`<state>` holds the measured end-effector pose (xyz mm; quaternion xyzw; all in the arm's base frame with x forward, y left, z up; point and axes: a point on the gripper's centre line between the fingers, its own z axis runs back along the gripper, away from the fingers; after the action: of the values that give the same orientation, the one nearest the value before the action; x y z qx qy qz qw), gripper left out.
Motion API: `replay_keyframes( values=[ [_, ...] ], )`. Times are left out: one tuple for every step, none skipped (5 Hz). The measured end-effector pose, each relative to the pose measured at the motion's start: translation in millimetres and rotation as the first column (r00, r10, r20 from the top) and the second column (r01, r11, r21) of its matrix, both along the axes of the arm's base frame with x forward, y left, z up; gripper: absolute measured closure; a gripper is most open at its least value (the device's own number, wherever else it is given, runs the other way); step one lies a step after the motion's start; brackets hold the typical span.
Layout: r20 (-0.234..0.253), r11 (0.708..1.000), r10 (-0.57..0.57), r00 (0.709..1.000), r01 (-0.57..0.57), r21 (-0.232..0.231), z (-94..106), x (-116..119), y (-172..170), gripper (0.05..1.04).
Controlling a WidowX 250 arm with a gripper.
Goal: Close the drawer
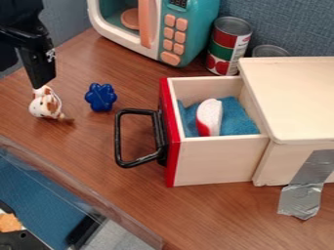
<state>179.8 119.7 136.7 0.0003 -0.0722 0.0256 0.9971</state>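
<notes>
The drawer [219,161] stands pulled out to the left from a pale wooden box [293,97]. Its front is red, and a black handle [118,139] sticks out from it toward the left. Inside the drawer lie a blue cloth [238,117] and a red and white object [209,117]. My gripper [40,85] hangs at the upper left, well away from the handle, just above a small white and brown toy.
The spotted toy [46,103] and a blue paw-shaped piece [101,97] lie left of the handle. Behind stand a teal toy microwave [199,29] and cans [228,46]. Grey tape [306,190] holds the box's front side. A clear edge runs along the lower left.
</notes>
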Motion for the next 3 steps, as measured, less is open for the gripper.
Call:
replay_keyframes(
  values=[
    [-0.011,1.000,-0.004,1.000,0.004,-0.008,-4.6,-1.0,-0.7,0.083],
    [-0.015,0.995,-0.098,0.995,0.098,0.022,-23.2,-1.5,1.8,0.083],
    [-0.036,0.984,-0.167,0.985,0.169,0.051,-43.9,0.7,4.6,0.083]
  ],
)
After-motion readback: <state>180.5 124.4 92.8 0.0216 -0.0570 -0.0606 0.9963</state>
